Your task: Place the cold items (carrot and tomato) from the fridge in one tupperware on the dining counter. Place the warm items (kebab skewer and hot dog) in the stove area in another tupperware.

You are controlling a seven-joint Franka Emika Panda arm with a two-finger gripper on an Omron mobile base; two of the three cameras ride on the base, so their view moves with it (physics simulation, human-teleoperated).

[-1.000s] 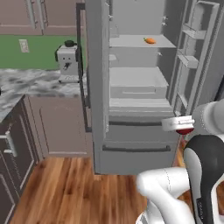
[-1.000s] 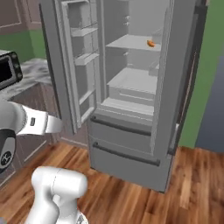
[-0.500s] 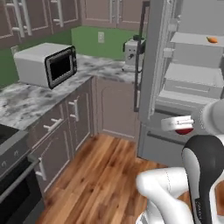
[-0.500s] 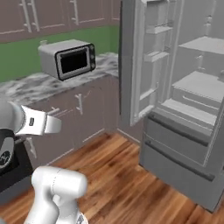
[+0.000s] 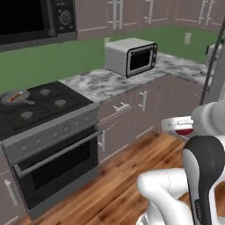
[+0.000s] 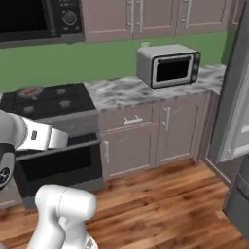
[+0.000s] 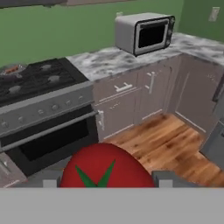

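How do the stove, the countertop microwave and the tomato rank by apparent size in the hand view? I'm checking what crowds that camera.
1. stove: largest, spanning the left side.
2. tomato: looks big only because it sits right at the camera, between the gripper fingertips.
3. countertop microwave: smallest in the picture, being farthest; in reality it surely outsizes the tomato.

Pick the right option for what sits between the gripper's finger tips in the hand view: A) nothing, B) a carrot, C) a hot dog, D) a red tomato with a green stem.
D: in the hand view a red tomato with a green star-shaped stem sits in the gripper, between the two finger tips at the bottom, with the stove and the microwave beyond it.
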